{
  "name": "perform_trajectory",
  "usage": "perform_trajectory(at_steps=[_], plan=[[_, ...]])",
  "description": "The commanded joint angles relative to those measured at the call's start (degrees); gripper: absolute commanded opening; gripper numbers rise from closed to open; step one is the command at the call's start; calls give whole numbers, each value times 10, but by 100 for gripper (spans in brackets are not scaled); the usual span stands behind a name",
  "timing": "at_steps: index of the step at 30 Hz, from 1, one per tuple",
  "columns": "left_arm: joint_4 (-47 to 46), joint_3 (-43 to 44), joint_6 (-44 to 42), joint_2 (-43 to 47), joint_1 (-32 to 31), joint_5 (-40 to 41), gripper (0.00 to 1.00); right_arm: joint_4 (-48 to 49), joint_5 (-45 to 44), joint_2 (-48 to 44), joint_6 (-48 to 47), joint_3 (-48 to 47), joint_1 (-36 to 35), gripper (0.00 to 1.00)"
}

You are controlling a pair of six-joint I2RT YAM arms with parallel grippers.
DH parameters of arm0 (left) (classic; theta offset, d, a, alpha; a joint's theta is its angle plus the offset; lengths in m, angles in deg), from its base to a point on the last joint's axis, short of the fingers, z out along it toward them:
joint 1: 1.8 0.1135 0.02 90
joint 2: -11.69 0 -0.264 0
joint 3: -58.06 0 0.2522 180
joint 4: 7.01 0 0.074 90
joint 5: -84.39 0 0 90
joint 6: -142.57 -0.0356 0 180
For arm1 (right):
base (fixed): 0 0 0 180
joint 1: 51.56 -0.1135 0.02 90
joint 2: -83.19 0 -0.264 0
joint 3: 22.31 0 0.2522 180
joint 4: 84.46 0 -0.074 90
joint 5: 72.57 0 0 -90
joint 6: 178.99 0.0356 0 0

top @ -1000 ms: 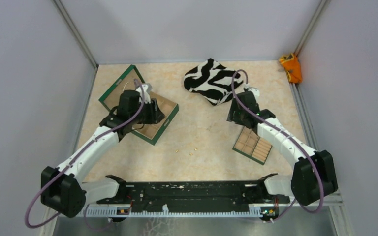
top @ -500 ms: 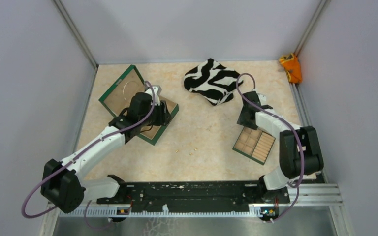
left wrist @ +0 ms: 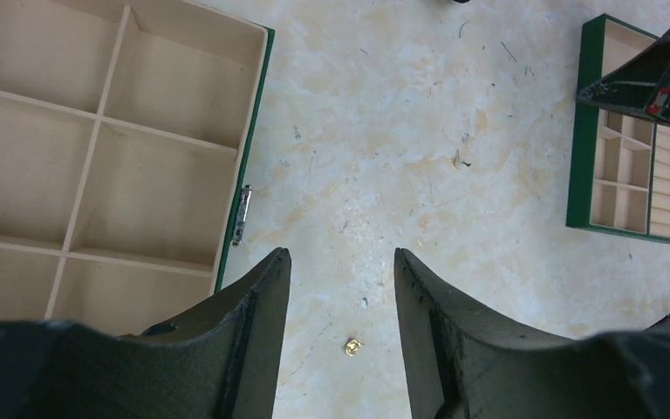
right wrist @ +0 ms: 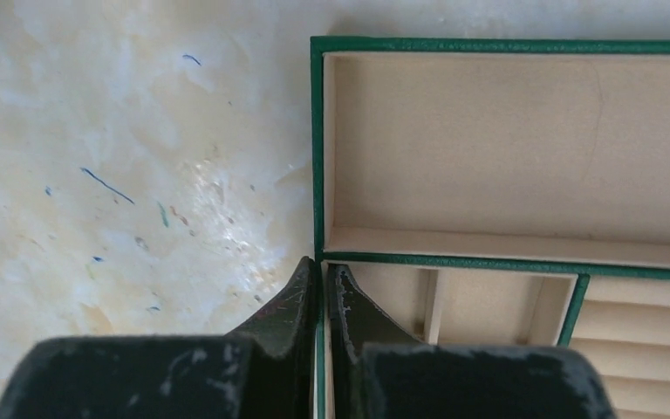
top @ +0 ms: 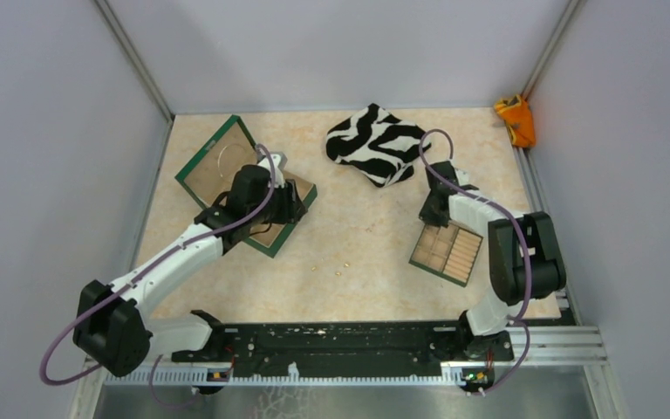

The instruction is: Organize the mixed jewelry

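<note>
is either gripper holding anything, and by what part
The right gripper pinches the small green tray by its side wall. The left gripper is open, holding nothing.

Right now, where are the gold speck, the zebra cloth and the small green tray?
gold speck (left wrist: pixel 352 347): left wrist view, its middle.
zebra cloth (top: pixel 375 144): top external view, middle of the fabric.
small green tray (right wrist: pixel 488 44): right wrist view, far green rim.

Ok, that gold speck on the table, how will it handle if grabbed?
The gold speck is tiny beside the open left gripper, so it is probably very light and easily flicked away. It lies on a smooth, hard-looking table, so it may skid rather than lift.
</note>
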Motion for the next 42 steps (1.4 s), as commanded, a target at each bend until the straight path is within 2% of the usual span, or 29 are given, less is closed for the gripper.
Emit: perform_trajectory(at_steps=[1, 3, 5, 7, 9, 10, 12, 14, 19, 22, 25, 26, 31, 37, 42], plan=[[-5, 17, -4, -27, -2, -29, 54, 38, 39, 37, 106, -49, 2, 0], [-3, 19, -3, -34, -1, -35, 55, 49, 35, 47, 131, -56, 2, 0], [-5, 16, -2, -35, -1, -39, 55, 57, 48, 54, 133, -65, 1, 16], [-5, 13, -4, -33, -1, -38, 55, 44, 55, 53, 118, -81, 0, 38], [-4, 11, -5, -32, -1, -36, 55, 45, 63, 32, 94, -83, 1, 52], [-4, 11, -7, -32, -1, -37, 55, 69, 83, 11, 64, -75, 2, 54], [-4, 11, -7, -32, -1, -39, 56, 84, 84, -41, 8, -51, 3, 55], [-5, 10, -6, -34, -1, -44, 56, 77, 35, -95, -32, -31, 14, 54], [-9, 12, -7, -42, -2, -55, 56, 44, -43, -173, -91, 17, 101, 54], [-11, 17, -10, -48, -1, -60, 56, 6, -46, -159, -102, 17, 175, 55], [-13, 19, -12, -50, -1, -62, 56, -17, -20, -139, -92, 19, 237, 60], [-14, 19, -12, -50, -1, -62, 56, -18, -13, -132, -88, 22, 251, 63], [-16, 16, -10, -50, -1, -65, 56, 17, 39, -100, -80, 42, 284, 63], [-15, 8, -10, -38, 0, -60, 56, 40, 75, -50, -74, 44, 285, 56], [-15, 8, -5, -30, -2, -52, 56, 52, 79, -36, -72, 54, 286, 42]])
